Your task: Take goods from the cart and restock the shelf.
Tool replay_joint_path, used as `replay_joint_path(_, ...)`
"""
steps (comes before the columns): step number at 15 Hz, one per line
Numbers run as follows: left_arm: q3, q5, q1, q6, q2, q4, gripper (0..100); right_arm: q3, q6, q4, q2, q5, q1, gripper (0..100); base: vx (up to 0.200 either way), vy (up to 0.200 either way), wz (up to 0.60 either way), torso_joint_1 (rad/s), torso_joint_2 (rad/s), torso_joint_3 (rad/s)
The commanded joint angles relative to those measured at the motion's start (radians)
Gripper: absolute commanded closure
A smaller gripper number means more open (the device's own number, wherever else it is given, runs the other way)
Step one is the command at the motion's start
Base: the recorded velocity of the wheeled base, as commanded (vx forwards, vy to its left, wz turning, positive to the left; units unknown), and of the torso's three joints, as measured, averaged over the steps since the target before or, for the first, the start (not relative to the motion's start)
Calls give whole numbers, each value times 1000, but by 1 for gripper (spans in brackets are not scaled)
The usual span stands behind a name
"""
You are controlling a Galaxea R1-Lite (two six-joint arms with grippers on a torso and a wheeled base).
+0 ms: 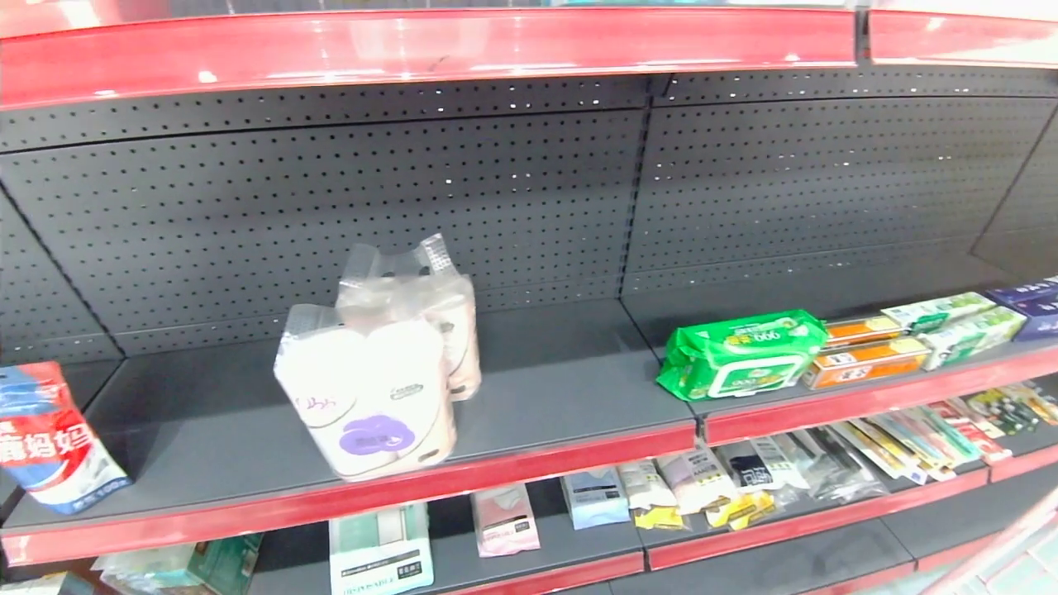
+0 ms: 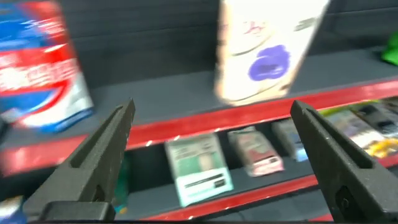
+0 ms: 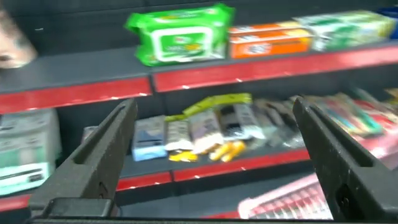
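Two white toilet-roll packs stand one behind the other on the grey middle shelf with a red front edge. The front pack faces my left gripper, which hangs open and empty in front of the shelf edge, below the pack. A green wet-wipes pack lies on the shelf to the right. My right gripper is open and empty too, in front of the shelf below the green pack.
A red, white and blue bag leans at the shelf's left end. Orange and green boxes line the right. The lower shelf holds small packets. A red shelf runs overhead. A perforated back panel closes the rear.
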Motion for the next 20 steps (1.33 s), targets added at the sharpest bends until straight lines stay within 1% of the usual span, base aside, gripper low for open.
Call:
replay_joint_path(1, 0, 1, 0, 0, 1, 0, 0, 0, 0, 0, 2, -1, 0, 0, 0, 0, -600, -2, 7, -2)
replay_joint_path(2, 0, 1, 0, 0, 1, 0, 0, 0, 1, 0, 0, -1, 0, 0, 0, 0, -600, 2, 2, 2)
replay_joint_path(5, 0, -2, -1, -5, 1, 0, 0, 0, 1, 0, 0, -1, 0, 0, 0, 0, 0, 0, 0, 0)
replay_joint_path(7, -3, -24, -1, 0, 1, 0, 0, 0, 1, 0, 2, -1, 0, 0, 0, 0, 0, 0, 0, 0)
replay_joint_path(8, -155, -36, -9, -28, 50, 9, 0, 0, 1, 0, 0, -1, 0, 0, 0, 0, 0, 0, 0, 0)
replay_joint_path(9, -328, -30, -17, -134, 275, -3, 0, 0, 1, 0, 2, -1, 0, 0, 0, 0, 0, 0, 0, 0)
replay_joint_path(10, -482, -29, -14, -227, 456, -28, 0, 0, 1, 0, 0, -1, 0, 0, 0, 0, 0, 0, 0, 0)
replay_joint_path(11, -598, 11, 14, -227, 627, -42, 0, 0, 1, 0, 2, 1, 0, 0, 0, 0, 0, 0, 0, 0)
replay_joint_path(12, -615, 79, 74, -164, 717, -39, 0, 0, 1, 0, 2, -1, 0, 0, 0, 0, 0, 0, 0, 0)
replay_joint_path(13, -604, 133, 137, -91, 771, -31, 0, 0, 1, 0, 0, 1, 0, 0, 0, 0, 0, 0, 0, 0)
replay_joint_path(14, -592, 143, 192, -58, 802, -31, 0, 0, 1, 0, 0, 1, 0, 0, 0, 0, 0, 0, 0, 0)
replay_joint_path(15, -580, 134, 261, -37, 860, -34, 0, 0, 1, 0, 2, 1, 0, 0, 0, 0, 0, 0, 0, 0)
replay_joint_path(16, -560, 123, 301, -34, 904, -32, 0, 0, 1, 0, 2, -1, 0, 0, 0, 0, 0, 0, 0, 0)
replay_joint_path(18, -532, 117, 364, -23, 970, -35, 0, 0, 1, 0, 2, -1, 0, 0, 0, 0, 0, 0, 0, 0)
replay_joint_path(19, -532, 113, 373, -20, 980, -35, 0, 0, 1, 0, 2, -1, 0, 0, 0, 0, 0, 0, 0, 0)
replay_joint_path(20, -526, 106, 388, 6, 996, -23, 0, 0, 1, 0, 0, -1, 0, 0, 0, 0, 0, 0, 0, 0)
